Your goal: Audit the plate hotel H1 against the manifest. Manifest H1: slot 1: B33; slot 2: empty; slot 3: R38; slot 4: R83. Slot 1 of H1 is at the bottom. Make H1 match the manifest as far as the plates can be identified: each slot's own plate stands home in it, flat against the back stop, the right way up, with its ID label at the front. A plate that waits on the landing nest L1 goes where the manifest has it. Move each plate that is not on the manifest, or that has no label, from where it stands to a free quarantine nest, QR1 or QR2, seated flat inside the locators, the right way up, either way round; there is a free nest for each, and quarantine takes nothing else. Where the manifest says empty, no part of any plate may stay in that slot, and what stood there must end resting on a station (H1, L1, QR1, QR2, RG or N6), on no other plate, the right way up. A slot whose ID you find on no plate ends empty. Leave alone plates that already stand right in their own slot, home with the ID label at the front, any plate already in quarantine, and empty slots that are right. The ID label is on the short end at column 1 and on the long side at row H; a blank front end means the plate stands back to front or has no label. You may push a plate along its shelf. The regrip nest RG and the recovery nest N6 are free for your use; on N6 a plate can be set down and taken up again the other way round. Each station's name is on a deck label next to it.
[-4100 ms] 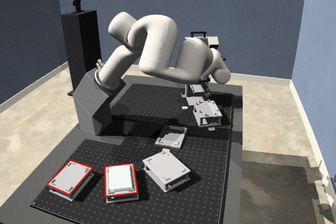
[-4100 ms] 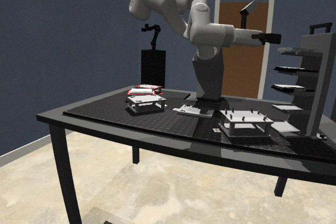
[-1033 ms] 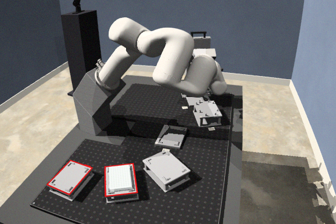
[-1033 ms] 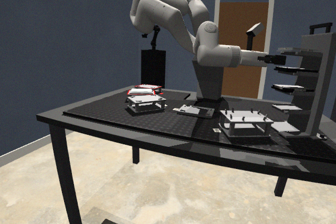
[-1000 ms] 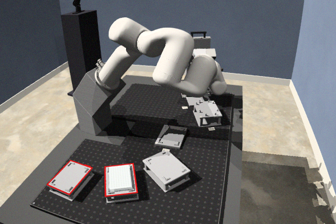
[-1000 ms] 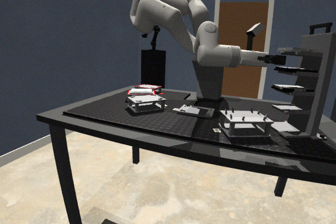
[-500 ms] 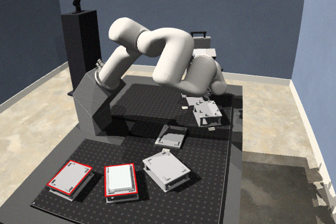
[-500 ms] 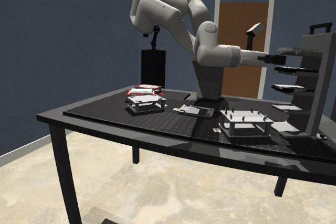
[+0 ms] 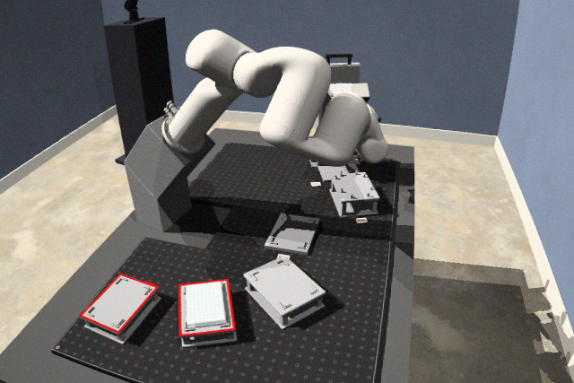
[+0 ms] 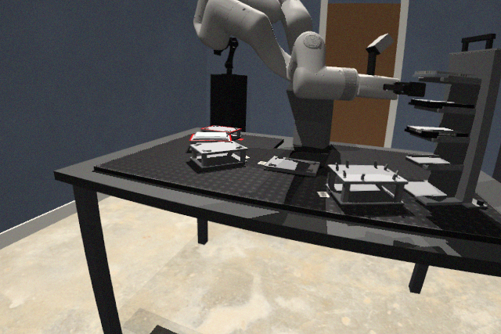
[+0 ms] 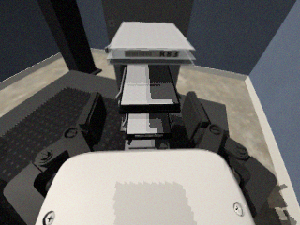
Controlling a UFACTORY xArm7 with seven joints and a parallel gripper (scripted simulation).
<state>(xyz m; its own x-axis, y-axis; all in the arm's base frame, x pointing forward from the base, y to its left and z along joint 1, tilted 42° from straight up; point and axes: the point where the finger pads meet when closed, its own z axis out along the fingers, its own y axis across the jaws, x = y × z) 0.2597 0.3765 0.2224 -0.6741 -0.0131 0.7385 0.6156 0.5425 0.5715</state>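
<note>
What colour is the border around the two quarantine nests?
Red, on both the nest without a plate and the one holding a plate. Clearest in the top view.

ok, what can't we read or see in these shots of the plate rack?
- Lower plates: wrist view shows dark front ends, no ID readable.
- Rack: top view, mostly hidden behind the arm.
- Shelf plates: exterior view, edge-on, labels too small.
- Deck labels: too small to read.

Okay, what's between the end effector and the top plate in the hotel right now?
Nothing: the exterior view shows an open gap between the open end effector and the top plate, which the wrist view shows labeled R83. It sits slightly above the fingers.
</note>
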